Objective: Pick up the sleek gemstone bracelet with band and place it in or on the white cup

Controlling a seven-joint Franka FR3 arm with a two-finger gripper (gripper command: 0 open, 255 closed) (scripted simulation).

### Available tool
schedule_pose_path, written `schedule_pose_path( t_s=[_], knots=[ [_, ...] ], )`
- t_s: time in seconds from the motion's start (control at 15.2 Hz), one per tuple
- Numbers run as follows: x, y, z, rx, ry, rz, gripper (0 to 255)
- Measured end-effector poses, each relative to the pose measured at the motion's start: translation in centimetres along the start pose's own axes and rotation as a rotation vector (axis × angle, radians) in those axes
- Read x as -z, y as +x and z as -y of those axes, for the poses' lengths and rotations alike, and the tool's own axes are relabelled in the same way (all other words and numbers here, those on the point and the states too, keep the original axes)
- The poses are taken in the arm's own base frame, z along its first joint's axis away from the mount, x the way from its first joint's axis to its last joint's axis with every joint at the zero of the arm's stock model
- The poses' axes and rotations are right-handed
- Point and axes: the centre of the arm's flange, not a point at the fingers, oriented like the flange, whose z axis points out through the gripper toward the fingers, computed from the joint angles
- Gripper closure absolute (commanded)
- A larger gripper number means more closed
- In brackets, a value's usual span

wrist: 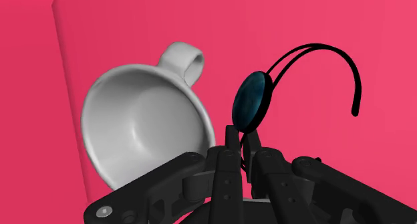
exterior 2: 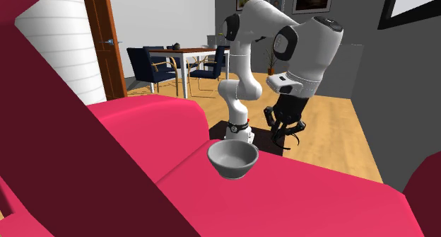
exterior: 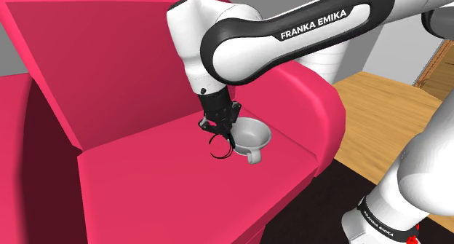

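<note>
Two black fingers of the tool (wrist: pixel 242 141) are clamped on the bracelet (wrist: pixel 252 101) beside its dark stone, held above the red sofa (exterior: pixel 145 177). The white cup (wrist: pixel 137 122) sits just beside it; better to shift sideways until the stone hangs over the cup's hollow, then lower before letting go

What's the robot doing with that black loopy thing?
The robot arm's pincer is shut on a bracelet, a thin black band with a dark blue-green gem. It holds the bracelet in the air just beside the white cup, which sits on the pink sofa. The bracelet is not in the cup yet.
</note>
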Motion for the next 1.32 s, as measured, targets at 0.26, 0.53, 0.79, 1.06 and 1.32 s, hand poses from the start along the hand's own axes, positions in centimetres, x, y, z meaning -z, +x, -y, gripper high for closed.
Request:
schedule_pose_path(
  t_s=[0.26, 0.53, 0.79, 1.06, 1.32],
  knots=[
    [1.5, 0.3, -1.1, 0.0, 0.0, 0.0, 255],
    [1.1, 3.0, -5.0, -0.001, 0.0, 0.0, 255],
    [0.3, 5.8, -8.7, -0.001, 0.0, 0.001, 255],
    [-1.2, 8.7, -13.5, -0.001, 0.0, 0.001, 255],
    [-2.6, 9.8, -14.1, 0.0, 0.0, 0.001, 255]
  ],
)
